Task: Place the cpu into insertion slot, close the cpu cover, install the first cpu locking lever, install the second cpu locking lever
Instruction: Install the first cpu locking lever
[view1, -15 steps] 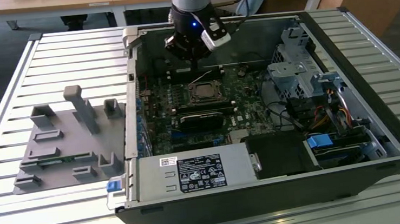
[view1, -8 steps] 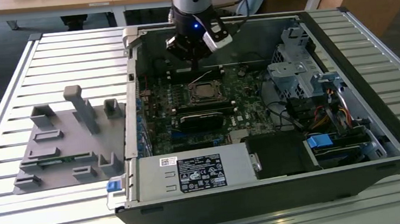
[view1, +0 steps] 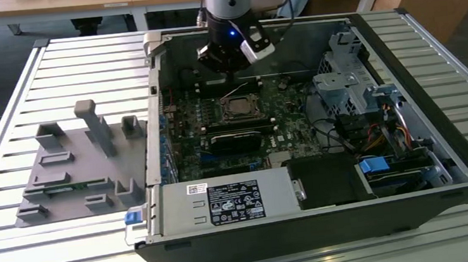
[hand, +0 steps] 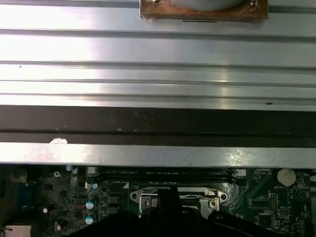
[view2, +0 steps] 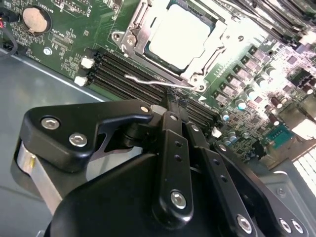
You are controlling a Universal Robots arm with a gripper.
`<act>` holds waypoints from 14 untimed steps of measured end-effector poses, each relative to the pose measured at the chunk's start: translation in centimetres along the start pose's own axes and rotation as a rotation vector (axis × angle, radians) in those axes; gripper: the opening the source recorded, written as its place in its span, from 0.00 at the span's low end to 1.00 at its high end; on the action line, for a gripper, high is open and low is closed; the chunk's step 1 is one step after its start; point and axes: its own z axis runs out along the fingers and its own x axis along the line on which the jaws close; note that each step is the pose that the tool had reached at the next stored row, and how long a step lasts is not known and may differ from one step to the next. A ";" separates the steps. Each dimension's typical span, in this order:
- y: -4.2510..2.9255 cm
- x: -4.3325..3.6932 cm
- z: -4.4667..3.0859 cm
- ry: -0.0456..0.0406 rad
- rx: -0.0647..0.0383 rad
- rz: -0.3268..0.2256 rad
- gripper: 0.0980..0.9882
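The cpu (view2: 180,37), a pale silvery square, lies in the insertion slot (view1: 239,108) on the green motherboard. The cpu cover (view2: 217,35), a silvery frame, lies flat around it. One thin wire locking lever (view2: 148,80) stands out from the socket's edge beside the memory slots, and in the exterior view the lever (view1: 235,92) rises behind the socket. My gripper (view2: 174,101) has its black fingers drawn together, tips right at this lever. In the exterior view the gripper (view1: 227,73) hangs just behind the socket, inside the case.
The open computer case (view1: 441,170) lies on a slatted metal table. A labelled power supply box (view1: 223,203) fills its near side, and a drive cage (view1: 349,83) with cables is at the exterior view's right. A grey fixture (view1: 76,164) sits outside the case.
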 end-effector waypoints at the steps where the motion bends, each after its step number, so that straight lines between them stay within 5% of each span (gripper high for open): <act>1: -0.01 -0.05 0.13 -0.0001 0.000 0.000 0.01; 14: -0.08 -1.06 0.97 -0.0014 0.000 0.015 0.01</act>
